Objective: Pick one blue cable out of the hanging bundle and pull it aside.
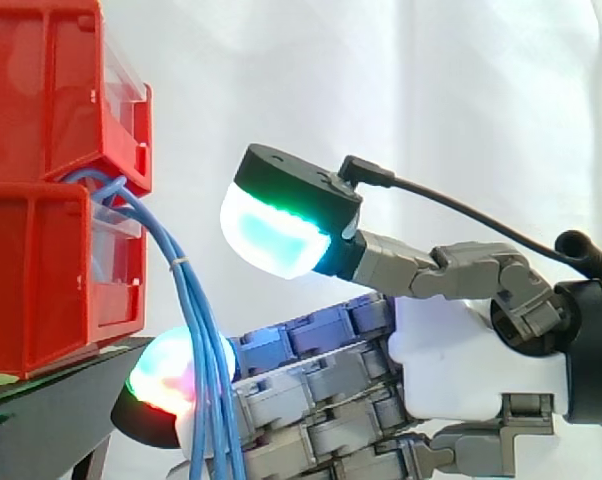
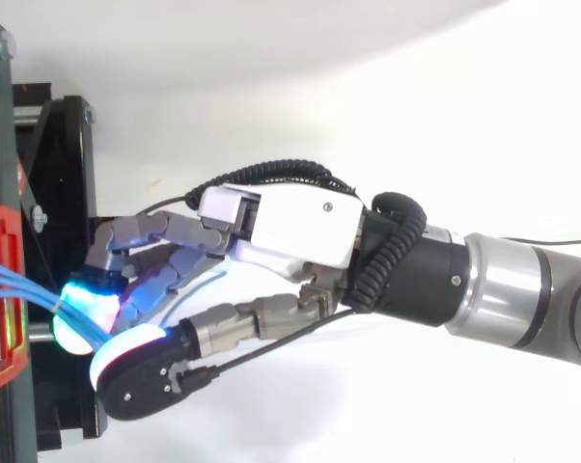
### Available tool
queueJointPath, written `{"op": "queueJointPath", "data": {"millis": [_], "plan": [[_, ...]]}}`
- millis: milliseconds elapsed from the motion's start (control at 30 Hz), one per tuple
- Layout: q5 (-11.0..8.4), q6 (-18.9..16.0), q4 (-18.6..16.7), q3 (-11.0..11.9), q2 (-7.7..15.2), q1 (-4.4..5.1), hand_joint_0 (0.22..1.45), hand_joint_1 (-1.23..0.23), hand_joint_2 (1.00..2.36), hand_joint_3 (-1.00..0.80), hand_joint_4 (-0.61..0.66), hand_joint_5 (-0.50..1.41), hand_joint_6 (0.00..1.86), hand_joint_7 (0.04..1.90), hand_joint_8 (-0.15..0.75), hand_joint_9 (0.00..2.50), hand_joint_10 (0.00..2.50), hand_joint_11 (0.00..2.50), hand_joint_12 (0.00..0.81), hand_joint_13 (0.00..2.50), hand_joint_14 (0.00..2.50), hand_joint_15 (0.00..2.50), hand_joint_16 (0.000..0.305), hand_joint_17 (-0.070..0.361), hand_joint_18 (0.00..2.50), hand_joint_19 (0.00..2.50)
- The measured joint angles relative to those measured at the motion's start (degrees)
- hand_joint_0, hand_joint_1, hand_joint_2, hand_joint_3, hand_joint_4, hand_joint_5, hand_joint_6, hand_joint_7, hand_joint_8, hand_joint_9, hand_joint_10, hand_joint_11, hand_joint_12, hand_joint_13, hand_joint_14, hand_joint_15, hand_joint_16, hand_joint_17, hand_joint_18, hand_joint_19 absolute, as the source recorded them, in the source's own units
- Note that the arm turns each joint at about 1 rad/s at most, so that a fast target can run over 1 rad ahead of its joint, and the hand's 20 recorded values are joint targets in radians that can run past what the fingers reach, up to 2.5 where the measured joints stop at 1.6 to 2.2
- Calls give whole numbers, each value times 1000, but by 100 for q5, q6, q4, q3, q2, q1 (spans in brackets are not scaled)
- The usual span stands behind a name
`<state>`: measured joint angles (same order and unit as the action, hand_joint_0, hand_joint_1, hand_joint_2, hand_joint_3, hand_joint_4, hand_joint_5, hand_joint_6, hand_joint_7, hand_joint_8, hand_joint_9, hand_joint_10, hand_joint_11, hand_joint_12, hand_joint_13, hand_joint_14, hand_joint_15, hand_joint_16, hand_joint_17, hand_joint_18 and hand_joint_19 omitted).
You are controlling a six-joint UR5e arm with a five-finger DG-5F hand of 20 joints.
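The blue cable bundle [image 1: 196, 320] comes out of the gap between the two stacked red bins [image 1: 41, 100] at their front edge, bends over the lip of the lower bin and hangs straight down past the front edge of the black stand [image 1: 76, 372]. A small pale tie [image 1: 179, 262] cinches the strands just below the bend, but below it they fan out rather than falling as one tight sheaf. Any single strand will probably have to be teased loose below that tie. The robot hand [image 1: 461, 340] reaches in level from the right with its fingers stretched nearly straight toward the bins. Its glowing fingertips [image 1: 161, 375] sit at the hanging part of the bundle, right against the strands and partly behind them in the side view, low enough to meet the cables where they hang free of the bins. The thumb [image 1: 276, 235] is lifted high and well apart from the fingers, its pad facing the cables from just beside the bend without touching them. The robot hand is therefore spread, and nothing looks pinched. That wide gap seems meant to leave room for one strand to be caught between thumb and fingers. From above, the fingertips lie close to the front edge of the bins, beside the stand's edge. Whether one cable has been parted from the rest cannot be made out, and the pull aside is not yet done.
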<state>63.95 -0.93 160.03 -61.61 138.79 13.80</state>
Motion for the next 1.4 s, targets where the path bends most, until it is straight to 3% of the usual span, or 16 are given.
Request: {"op": "queueJointPath", "data": {"millis": [267,467,733,1033,1400], "plan": [[17,-178,26,7,0,33,593,-648,1006,-433,164,-46,507,1326,281,961,12,357,292,795,12,294,31,69,470,195],[21,-311,62,8,-7,32,601,-680,1010,-383,148,-96,694,990,282,950,14,420,297,801,13,320,31,70,476,200],[21,-528,315,56,-34,26,603,-724,1014,-296,154,-148,845,788,285,923,16,499,307,798,14,349,32,73,469,221],[21,-751,707,250,-36,-3,575,-698,1007,-408,182,-138,808,770,288,938,15,499,310,805,14,352,34,75,471,234],[21,-897,1145,477,-39,-25,572,-688,1006,-414,171,-132,789,784,287,947,17,494,313,806,14,351,34,77,480,234]]}}
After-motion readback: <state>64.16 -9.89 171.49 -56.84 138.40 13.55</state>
